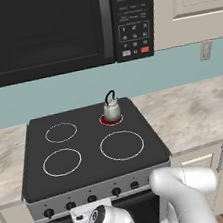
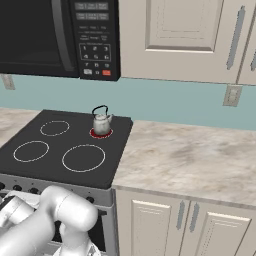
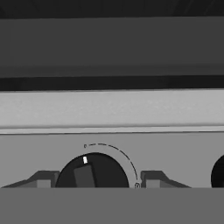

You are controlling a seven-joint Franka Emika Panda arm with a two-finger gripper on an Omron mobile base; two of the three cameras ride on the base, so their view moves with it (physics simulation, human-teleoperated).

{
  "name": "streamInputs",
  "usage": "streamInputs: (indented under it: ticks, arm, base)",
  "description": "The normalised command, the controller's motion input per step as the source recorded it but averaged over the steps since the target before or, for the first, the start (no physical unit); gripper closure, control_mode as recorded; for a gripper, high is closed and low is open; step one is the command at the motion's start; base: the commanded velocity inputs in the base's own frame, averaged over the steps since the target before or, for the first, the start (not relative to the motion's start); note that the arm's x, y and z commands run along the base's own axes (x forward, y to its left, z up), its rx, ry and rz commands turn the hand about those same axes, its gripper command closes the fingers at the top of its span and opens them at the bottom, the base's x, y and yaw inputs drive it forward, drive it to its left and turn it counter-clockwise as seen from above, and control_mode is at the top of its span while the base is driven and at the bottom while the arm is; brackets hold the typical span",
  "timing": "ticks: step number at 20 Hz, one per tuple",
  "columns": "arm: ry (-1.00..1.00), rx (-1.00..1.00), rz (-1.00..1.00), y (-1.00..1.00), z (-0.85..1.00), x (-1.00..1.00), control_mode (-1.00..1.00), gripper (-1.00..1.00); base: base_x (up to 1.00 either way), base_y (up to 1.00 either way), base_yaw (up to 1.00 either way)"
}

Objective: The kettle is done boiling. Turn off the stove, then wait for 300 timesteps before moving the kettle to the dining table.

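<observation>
hand view looked straight at the silver front panel of the stove (image 3: 112,109), where one black knob (image 3: 92,172) sat between the two dark fingertips (image 3: 41,179) of the gripper (image 3: 92,180). the fingers stood apart, one on each side of the knob with a gap to it, so the gripper was open and held nothing. the knob's white mark pointed up and a little left of upright, beneath a thin dashed arc printed on the panel. the edge of another knob (image 3: 218,175) showed at the right edge of the panel.

in the left base view the kettle (image 1: 111,109) stood upright on the stove's (image 1: 88,142) back right burner, which glowed red (image 1: 110,119) around its base; the other three rings were plain white outlines. its black handle arched above it. the white arm (image 1: 185,188) bent down in front of the stove's knob row. the right base view showed the kettle (image 2: 101,123) on the same red ring (image 2: 100,133), near the stove's (image 2: 65,150) right edge, with the marbled counter (image 2: 190,160) just beside the stove. a black microwave (image 1: 46,32) hung above the stove
</observation>
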Motion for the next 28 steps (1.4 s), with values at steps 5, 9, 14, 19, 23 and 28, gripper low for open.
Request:
streamInputs:
  ticks: [5,9,14,19,23,28]
  arm:
    - [0.00,-0.01,0.00,0.15,0.00,0.06,-1.00,1.00]
    - [0.00,0.00,0.00,0.00,-0.01,0.00,-1.00,1.00]
    - [-0.02,0.12,0.00,0.00,-0.16,0.00,-1.00,1.00]
    - [0.00,0.16,0.00,0.00,-0.19,0.09,-1.00,1.00]
    - [0.00,0.18,0.00,0.00,-0.18,0.19,-1.00,1.00]
    - [0.01,0.19,0.00,0.02,-0.13,0.18,-1.00,1.00]
  base:
    - [0.00,0.00,0.00]
    - [0.00,0.00,0.00]
    - [0.00,0.00,0.00]
    - [0.00,0.00,0.00]
    - [0.00,0.00,0.00]
    - [0.00,0.00,0.00]
